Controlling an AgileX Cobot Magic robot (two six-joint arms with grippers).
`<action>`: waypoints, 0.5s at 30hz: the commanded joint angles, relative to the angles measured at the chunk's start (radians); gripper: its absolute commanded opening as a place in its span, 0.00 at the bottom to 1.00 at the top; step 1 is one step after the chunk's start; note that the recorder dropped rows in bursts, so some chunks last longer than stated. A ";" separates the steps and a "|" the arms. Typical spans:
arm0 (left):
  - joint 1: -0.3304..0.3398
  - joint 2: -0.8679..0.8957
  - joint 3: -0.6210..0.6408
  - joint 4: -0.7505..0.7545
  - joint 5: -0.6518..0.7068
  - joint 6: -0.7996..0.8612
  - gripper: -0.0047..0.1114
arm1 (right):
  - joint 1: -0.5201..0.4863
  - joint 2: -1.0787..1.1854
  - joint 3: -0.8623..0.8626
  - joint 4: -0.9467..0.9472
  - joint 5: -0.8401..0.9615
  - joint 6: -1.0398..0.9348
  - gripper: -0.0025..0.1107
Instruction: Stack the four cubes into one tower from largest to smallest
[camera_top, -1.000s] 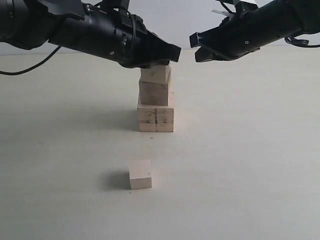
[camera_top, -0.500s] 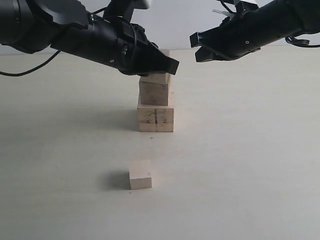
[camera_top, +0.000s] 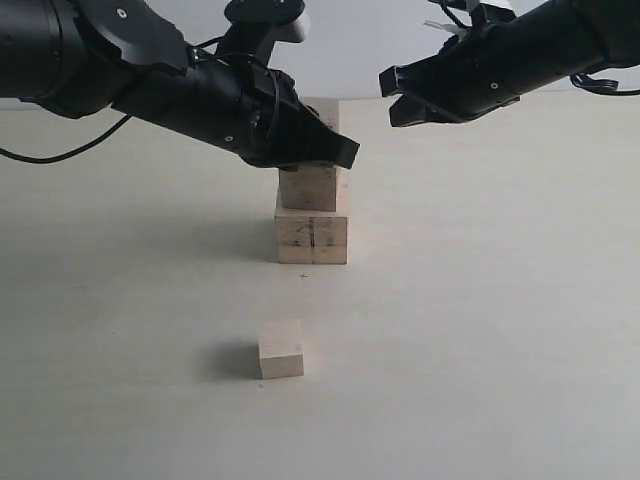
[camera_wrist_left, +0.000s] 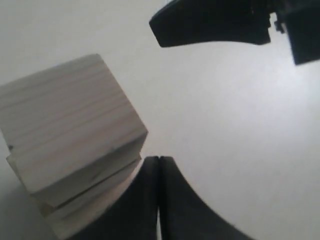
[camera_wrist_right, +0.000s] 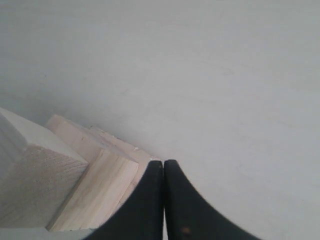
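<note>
Three of the cubes stand in a tower. The largest cube (camera_top: 311, 238), with a dark line on its face, is the base, and the second cube (camera_top: 308, 188) sits on it. The third cube (camera_top: 322, 104) is mostly hidden behind my left arm. From above it shows as the top cube (camera_wrist_left: 70, 120) (camera_wrist_right: 27, 175). The smallest cube (camera_top: 281, 349) lies alone on the table in front of the tower. My left gripper (camera_top: 345, 152) (camera_wrist_left: 159, 159) is shut and empty, beside the tower's upper part. My right gripper (camera_top: 392, 96) (camera_wrist_right: 163, 162) hangs shut and empty, up to the right of the tower.
The pale table (camera_top: 480, 330) holds nothing but the cubes. My right gripper's black fingers (camera_wrist_left: 210, 22) show in the left wrist view, beyond the tower. A black cable (camera_top: 60, 145) trails at the far left.
My left gripper has come down across the front of the tower and now covers the third cube. The right arm and the cubes have not moved.
</note>
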 joint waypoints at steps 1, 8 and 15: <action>0.001 -0.004 0.000 0.058 0.044 0.002 0.04 | -0.001 -0.010 -0.002 -0.007 0.004 0.002 0.02; 0.001 -0.004 0.000 0.075 -0.044 0.002 0.04 | -0.001 -0.010 -0.002 -0.003 0.008 0.002 0.02; 0.001 -0.004 0.000 0.075 -0.046 0.002 0.04 | -0.001 -0.010 -0.002 -0.003 0.027 0.002 0.02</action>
